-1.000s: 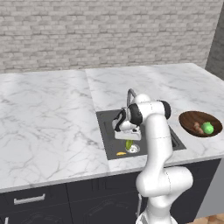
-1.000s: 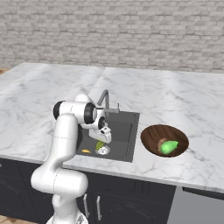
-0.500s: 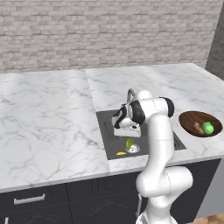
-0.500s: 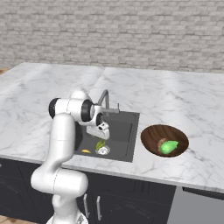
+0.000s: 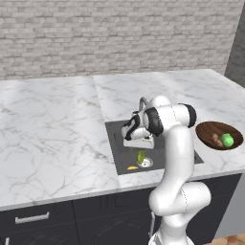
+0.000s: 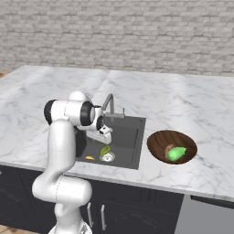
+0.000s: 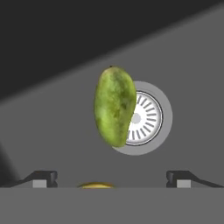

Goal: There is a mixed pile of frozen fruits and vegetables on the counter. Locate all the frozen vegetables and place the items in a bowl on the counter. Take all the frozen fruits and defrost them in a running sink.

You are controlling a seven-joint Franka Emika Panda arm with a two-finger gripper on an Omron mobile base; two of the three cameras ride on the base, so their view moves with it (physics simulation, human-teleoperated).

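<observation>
The olive-green oval fruit [image 7: 114, 106] lies on the floor of the dark grey sink [image 5: 125, 158], partly over the round silver drain [image 7: 151, 118]. It also shows in the base views [image 5: 141, 156] [image 6: 105, 150]. The yellow banana [image 5: 132, 168] [image 6: 90, 157] lies beside it near the sink's front wall, and its top edge [image 7: 96, 185] peeks in between the fingertips. My gripper [image 7: 111, 178] [image 5: 139, 142] [image 6: 104, 135] hangs open above both fruits, holding nothing. The wooden bowl [image 5: 208, 129] [image 6: 157, 139] holds the bright green piece [image 5: 227, 139] [image 6: 176, 153] and the brown lump [image 5: 216, 139] [image 6: 168, 148].
The grey curved faucet [image 5: 142, 101] [image 6: 108, 103] rises at the sink's back edge, close behind my hand. White marble counter [image 5: 52, 139] [image 6: 201, 109] stretches on both sides of the sink, and a brick wall stands behind it. The bowl sits right of the sink near the front edge.
My arm's elbow has swung slightly to the left above the sink and the hand has shifted a little. The oval fruit and banana lie where they were.
</observation>
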